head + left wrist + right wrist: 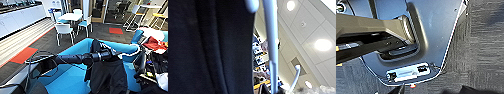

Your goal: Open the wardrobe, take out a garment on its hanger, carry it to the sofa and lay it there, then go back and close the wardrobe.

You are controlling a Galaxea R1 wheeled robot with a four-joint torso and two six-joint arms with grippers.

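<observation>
Here the left end effector (113,53) grips the hanger (271,45), garment (110,75) over sofa (72,80)

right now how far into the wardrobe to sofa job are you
Fetching looks done: the black garment hangs from the left arm's end, its white hanger close in the left wrist view. In hand: it hangs over the blue sofa, not yet laid flat. Left: laying it down, then closing the wardrobe.

Limp matt black garment (110,75), smooth plastic hanger (271,37).
</observation>
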